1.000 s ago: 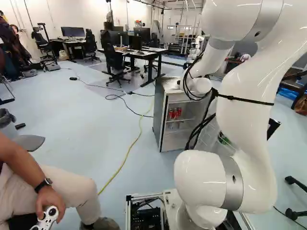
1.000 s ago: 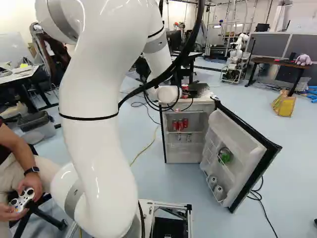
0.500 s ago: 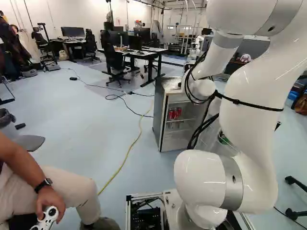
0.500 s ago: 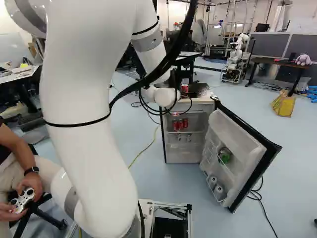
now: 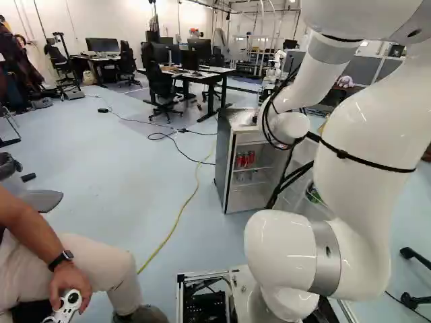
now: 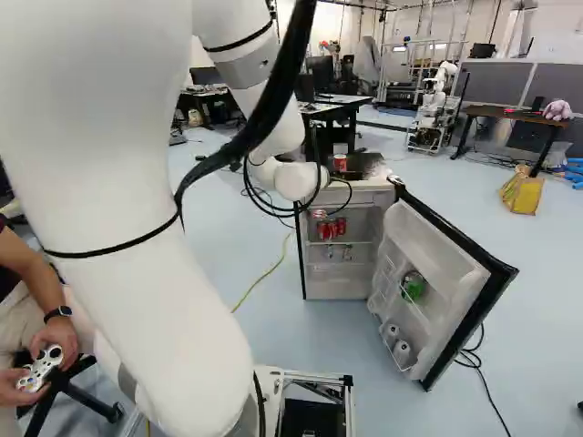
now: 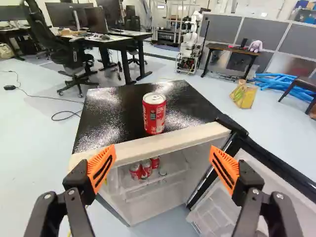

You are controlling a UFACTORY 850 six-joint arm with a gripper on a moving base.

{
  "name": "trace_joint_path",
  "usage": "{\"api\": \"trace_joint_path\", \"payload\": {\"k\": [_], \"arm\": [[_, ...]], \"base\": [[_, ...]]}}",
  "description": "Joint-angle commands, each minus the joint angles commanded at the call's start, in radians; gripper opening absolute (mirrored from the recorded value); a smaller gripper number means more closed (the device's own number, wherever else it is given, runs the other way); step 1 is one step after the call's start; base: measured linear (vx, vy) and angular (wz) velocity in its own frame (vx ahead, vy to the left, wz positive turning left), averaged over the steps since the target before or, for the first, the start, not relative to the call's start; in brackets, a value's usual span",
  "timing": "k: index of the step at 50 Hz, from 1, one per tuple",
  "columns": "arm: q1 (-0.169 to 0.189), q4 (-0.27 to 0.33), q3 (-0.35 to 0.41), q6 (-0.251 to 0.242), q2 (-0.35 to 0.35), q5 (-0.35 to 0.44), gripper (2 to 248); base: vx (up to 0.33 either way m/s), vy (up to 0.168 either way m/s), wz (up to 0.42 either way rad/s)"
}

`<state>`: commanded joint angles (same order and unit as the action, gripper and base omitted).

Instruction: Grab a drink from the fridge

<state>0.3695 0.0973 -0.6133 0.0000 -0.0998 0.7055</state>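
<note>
The pincer stands wide, its fingers well apart, facing the fridge at the centre of the right base view, where a red can stands upright on top and smaller-looking red cans sit inside, beside the open door.

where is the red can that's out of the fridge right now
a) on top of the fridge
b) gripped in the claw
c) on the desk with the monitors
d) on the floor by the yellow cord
A: the red can stands upright on the black top of the fridge, ahead of the open claw.
</note>
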Motion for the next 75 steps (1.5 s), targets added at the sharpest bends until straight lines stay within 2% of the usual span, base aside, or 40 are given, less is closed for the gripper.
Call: {"api": "trace_joint_path", "payload": {"k": [14, 45, 75], "arm": [[0.008, -0.007, 0.03, 0.0, 0.061, -0.06, 247], [0.022, -0.064, 0.026, 0.0, 0.132, -0.244, 247], [0.079, -0.13, -0.021, 0.0, 0.158, -0.419, 247]], "base": [[0.0, 0.0, 0.0], [0.0, 0.0, 0.0], [0.0, 0.0, 0.0]]}}
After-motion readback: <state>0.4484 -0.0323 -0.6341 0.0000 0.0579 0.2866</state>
